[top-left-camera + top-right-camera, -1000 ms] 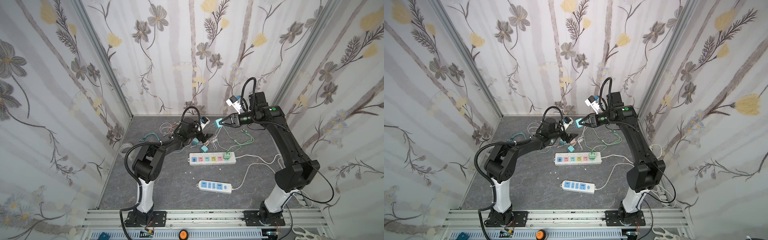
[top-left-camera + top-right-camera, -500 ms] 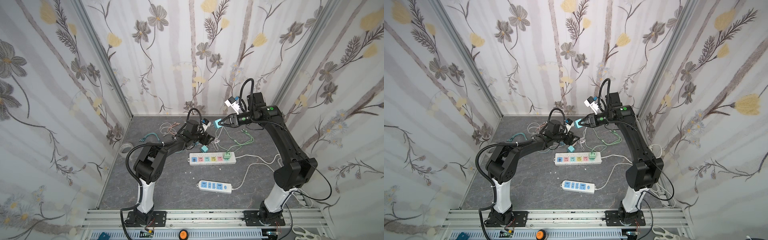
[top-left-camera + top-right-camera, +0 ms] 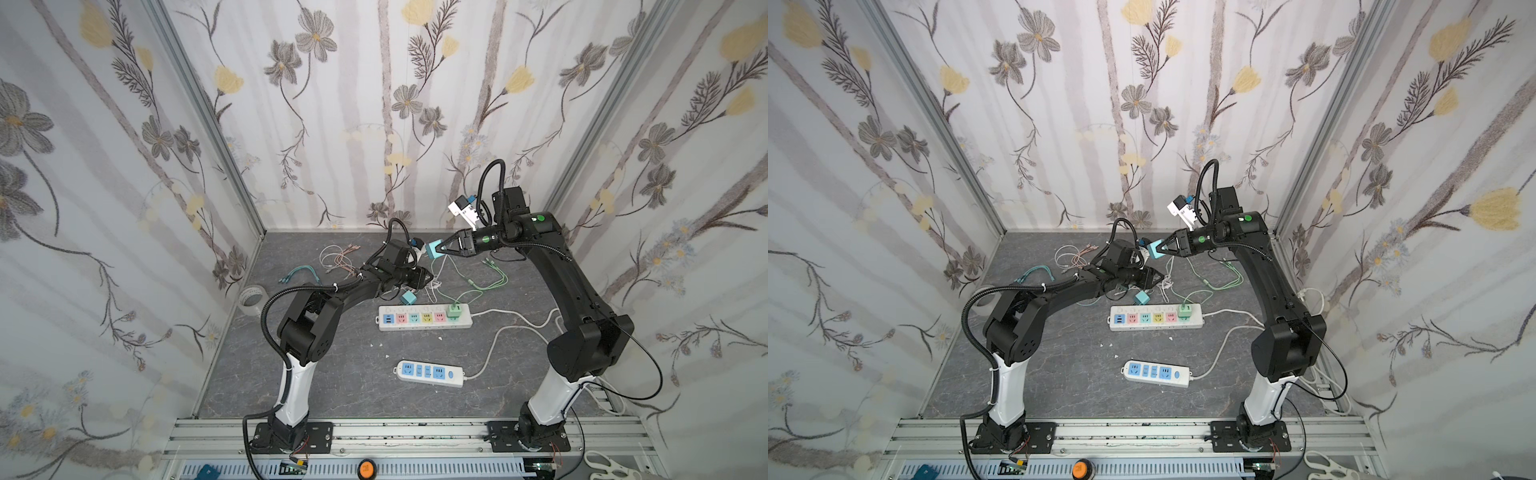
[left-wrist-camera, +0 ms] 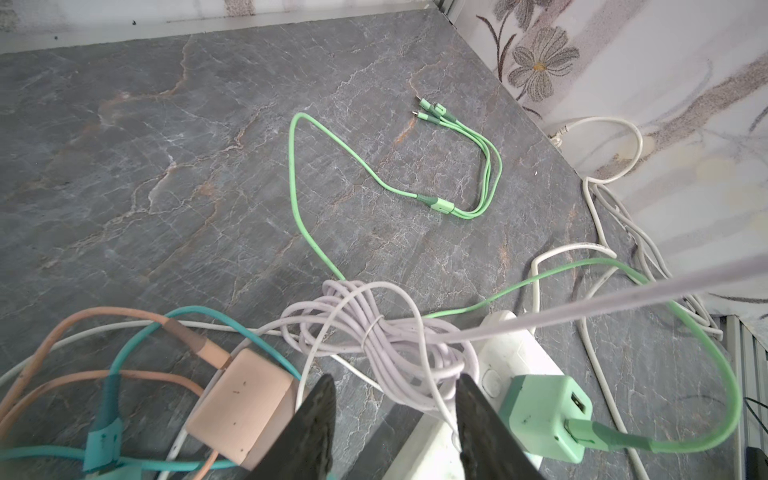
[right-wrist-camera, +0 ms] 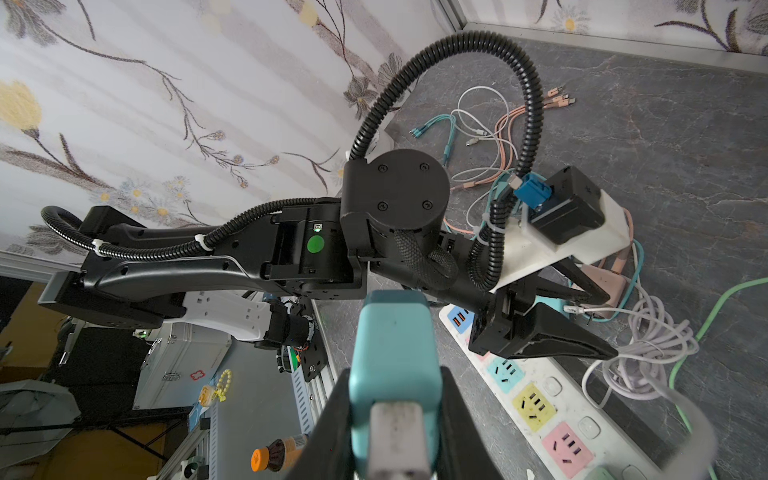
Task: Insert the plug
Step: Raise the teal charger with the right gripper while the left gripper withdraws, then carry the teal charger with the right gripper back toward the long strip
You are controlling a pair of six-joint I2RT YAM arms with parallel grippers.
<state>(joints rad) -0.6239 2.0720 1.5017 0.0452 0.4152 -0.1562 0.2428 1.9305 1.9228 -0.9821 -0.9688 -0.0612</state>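
Right end effector (image 3: 441, 249) clenched on teal plug (image 3: 433, 249), mid-frame. Power strip (image 3: 419, 326) lies lower in frame, long axis horizontal. Left end effector (image 4: 395, 378) nearer strip, jaws apart, nothing clamped.

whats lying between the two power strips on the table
Bare grey tabletop save a few tiny white specks; both top views show it.

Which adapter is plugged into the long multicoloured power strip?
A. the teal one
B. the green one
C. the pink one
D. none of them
B: in a top view the green adapter stands in the end socket of the long power strip, while the teal adapter is held above the table in the right pincer.
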